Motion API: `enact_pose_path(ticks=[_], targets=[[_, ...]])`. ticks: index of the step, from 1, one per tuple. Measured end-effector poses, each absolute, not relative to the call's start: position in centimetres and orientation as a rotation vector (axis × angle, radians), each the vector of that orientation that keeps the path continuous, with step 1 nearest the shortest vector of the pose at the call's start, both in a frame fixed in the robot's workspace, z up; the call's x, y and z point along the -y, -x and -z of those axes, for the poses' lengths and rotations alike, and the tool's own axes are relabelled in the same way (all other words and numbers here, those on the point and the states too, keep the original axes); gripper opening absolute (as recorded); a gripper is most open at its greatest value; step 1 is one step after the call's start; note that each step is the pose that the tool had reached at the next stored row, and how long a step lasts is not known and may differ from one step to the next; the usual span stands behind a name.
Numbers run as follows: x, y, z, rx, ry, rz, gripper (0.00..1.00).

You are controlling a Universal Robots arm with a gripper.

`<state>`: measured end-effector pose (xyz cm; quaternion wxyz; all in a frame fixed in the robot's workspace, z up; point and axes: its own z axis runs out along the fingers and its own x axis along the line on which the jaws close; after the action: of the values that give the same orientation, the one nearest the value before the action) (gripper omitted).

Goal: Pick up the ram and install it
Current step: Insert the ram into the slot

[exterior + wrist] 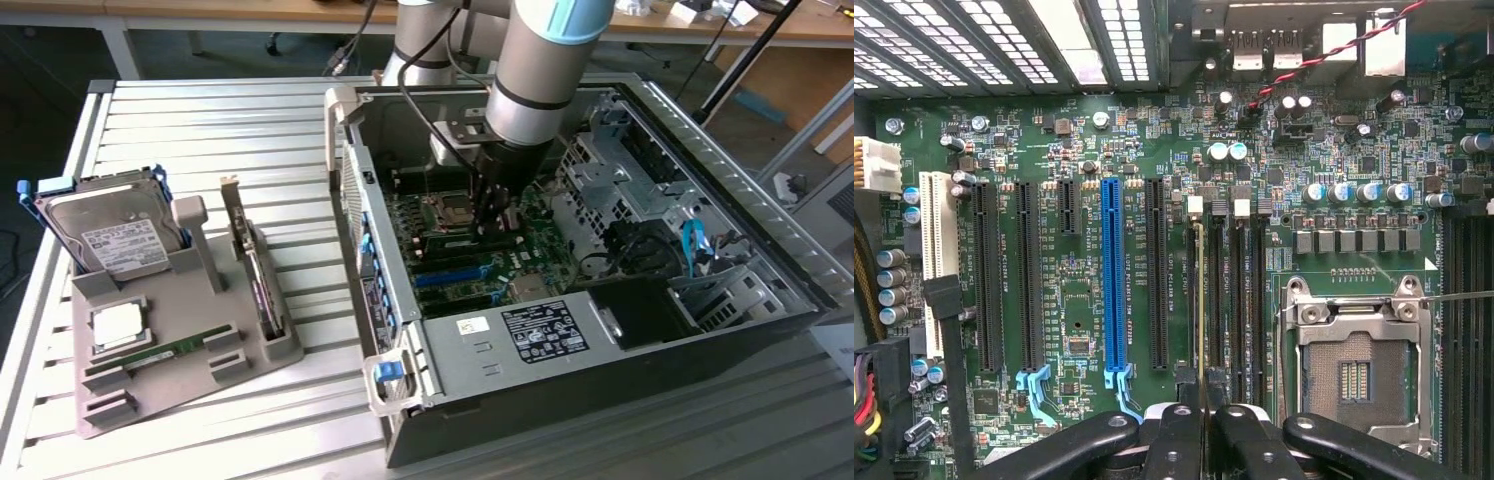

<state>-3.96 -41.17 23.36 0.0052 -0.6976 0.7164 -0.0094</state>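
Reaching down into an open black-and-silver metal computer case (574,420), the grey robot arm carries one black gripper (487,222) low over the green motherboard (534,262).

Item, tool: in the wrist view the gripper (1201,428) is clenched. Its black fingers (1172,440) stand close together and pinch a thin stick between them.

Item, task's thing: the ram (1200,300), a long, narrow board seen edge-on as a pale yellowish line. It runs straight out from between the fingertips. It lies along one of the black memory slots, with a white latch (1195,205) at its far end. Whether it is seated in the slot or just above it cannot be told.

Item, neighbours on the board: the memory slots sit between a blue expansion slot (1113,280) and the silver-framed empty processor socket (1354,372).

Item, outside the case: a grey moulded tray (160,405) rests on the slatted metal table (227,120), toward the exterior view's left and well apart from the gripper. It holds:
- a silver hard drive (114,240) standing upright
- a square silver processor chip (118,325)
- a card with a metal bracket (260,290) on its edge
- a second green stick (167,352) lying flat just beside the chip
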Motion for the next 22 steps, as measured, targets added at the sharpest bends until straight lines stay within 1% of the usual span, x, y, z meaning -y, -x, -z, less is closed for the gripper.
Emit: enact_pose_path(ticks=[22], targets=[[41.17, 3.95, -23.21, -2.243, 2.184, 0.03, 0.12]])
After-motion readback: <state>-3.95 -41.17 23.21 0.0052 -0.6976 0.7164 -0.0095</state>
